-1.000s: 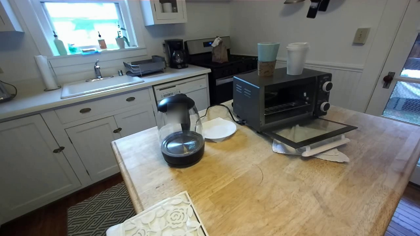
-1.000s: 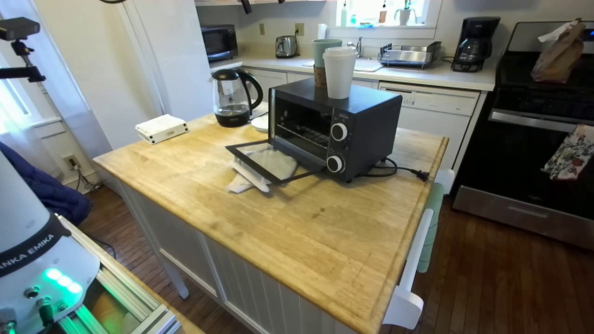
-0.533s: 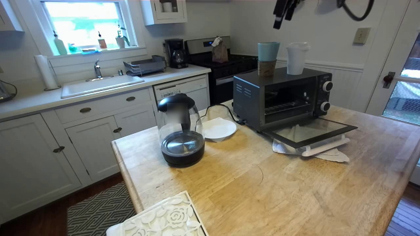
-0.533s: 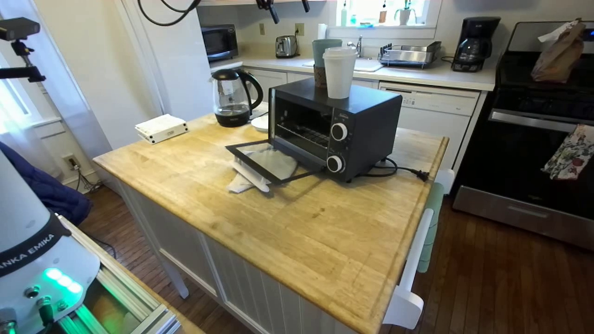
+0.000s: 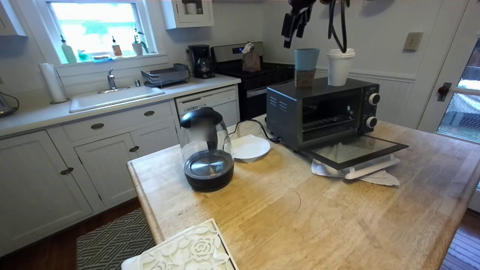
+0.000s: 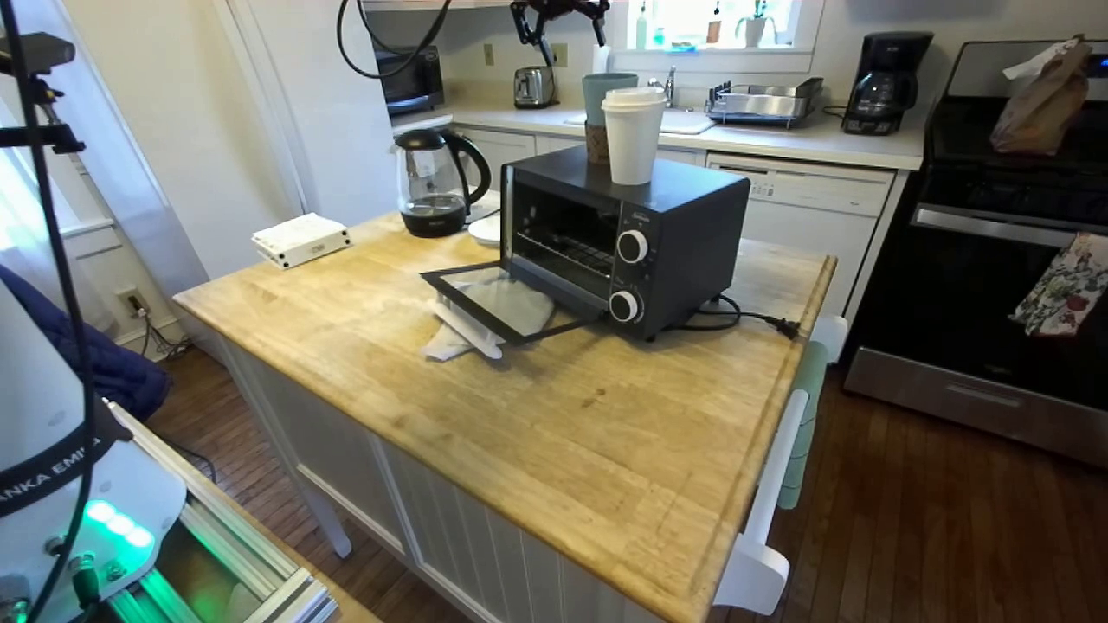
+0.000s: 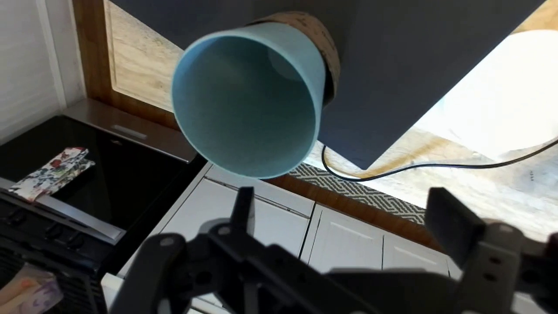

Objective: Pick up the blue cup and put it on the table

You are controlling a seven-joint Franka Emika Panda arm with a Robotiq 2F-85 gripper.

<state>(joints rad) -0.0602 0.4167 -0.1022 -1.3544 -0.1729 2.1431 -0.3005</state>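
Blue cup [image 5: 306,63], upright, pale, tapered, brown-banded below

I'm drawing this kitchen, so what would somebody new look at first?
The toaster oven on the wooden table, its glass door open, would probably catch their eye first. On top of it stand the blue cup and the lidded white cup. The open black gripper hovers near the blue cup, not touching it.

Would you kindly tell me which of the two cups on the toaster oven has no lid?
The blue cup with the brown sleeve: the wrist view looks inside it, whereas the white cup wears a white lid.
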